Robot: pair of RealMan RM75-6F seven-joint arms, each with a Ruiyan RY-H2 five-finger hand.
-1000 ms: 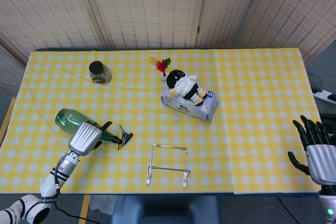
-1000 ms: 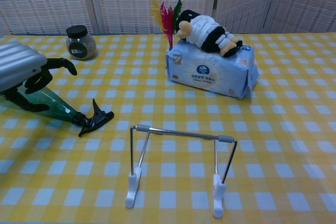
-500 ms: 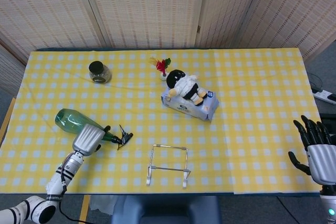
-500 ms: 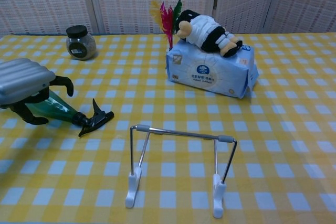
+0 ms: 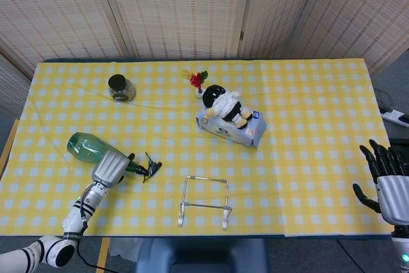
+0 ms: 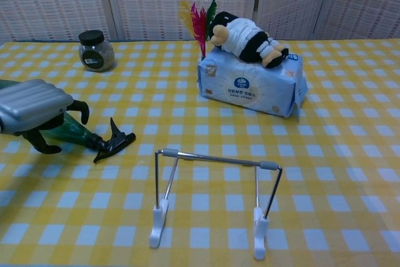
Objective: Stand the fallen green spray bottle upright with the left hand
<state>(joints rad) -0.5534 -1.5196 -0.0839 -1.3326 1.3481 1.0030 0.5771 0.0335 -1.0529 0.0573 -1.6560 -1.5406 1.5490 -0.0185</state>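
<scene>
Lying flat: 1 green spray bottle (image 5: 88, 148), left hand (image 5: 109, 167) curled around neck; right hand (image 5: 387, 180) spread, empty.

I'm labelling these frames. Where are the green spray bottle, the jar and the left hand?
green spray bottle (image 5: 83, 146), head view, on its green body.
jar (image 6: 95, 50), chest view, on its glass side.
left hand (image 6: 31, 105), chest view, on its silver back.

We count one green spray bottle (image 5: 89, 148), one dark-lidded jar (image 5: 121, 87), one blue tissue pack (image 5: 231, 126) and one plush toy (image 5: 225, 103). There is also one wire stand (image 5: 204, 201) and one small bunch of coloured feathers (image 5: 197, 80). We see two hands, the left hand (image 5: 108, 168) and the right hand (image 5: 386, 185).
</scene>
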